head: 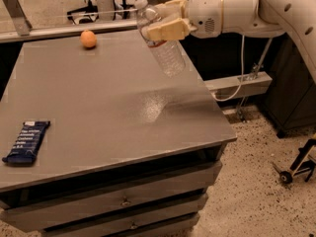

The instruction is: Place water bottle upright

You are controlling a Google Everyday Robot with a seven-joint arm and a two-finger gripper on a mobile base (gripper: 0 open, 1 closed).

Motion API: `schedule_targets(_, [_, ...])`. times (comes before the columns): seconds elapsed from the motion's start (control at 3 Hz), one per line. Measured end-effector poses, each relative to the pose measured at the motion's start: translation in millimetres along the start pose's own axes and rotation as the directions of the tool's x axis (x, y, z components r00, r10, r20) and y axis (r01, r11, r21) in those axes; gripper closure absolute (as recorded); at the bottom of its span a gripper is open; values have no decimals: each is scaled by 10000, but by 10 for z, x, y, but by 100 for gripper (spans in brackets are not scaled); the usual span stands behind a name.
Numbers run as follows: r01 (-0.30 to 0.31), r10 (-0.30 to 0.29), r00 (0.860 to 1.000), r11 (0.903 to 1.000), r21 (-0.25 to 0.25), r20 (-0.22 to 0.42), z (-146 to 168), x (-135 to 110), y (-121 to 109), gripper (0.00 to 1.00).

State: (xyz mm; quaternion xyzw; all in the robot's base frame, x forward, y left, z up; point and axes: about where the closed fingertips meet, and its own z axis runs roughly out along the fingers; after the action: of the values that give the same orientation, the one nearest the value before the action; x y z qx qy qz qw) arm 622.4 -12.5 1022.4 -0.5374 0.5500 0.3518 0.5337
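Over the table's (pixel 108 102) far right corner, the gripper (pixel 159 19) is clamped on the bottle's (pixel 169 58) upper part. The bottle hangs tilted in the air, cap toward the far edge. I would square the base to the smooth, faintly glossy grey top, lower it until it rests, then release gently (thin, ribbed clear plastic probably flexes and tips easily).

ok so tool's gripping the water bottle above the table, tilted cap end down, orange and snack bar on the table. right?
Not quite: the camera view shows the cap end up, base down. Otherwise yes: the tool is shut on the tilted water bottle above the table, with the orange and snack bar lying on it.
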Motion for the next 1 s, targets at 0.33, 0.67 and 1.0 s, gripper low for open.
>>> schedule_targets(0.33, [332,-300,9875,9993,-181,1545,196,-10,-36,100])
schedule_targets(0.67, [779,-680,9646,9965,-289,2548,312,29,-85,100])
schedule_targets(1.0, [754,-638,9465,9969,-244,3165,331,160,-106,100])
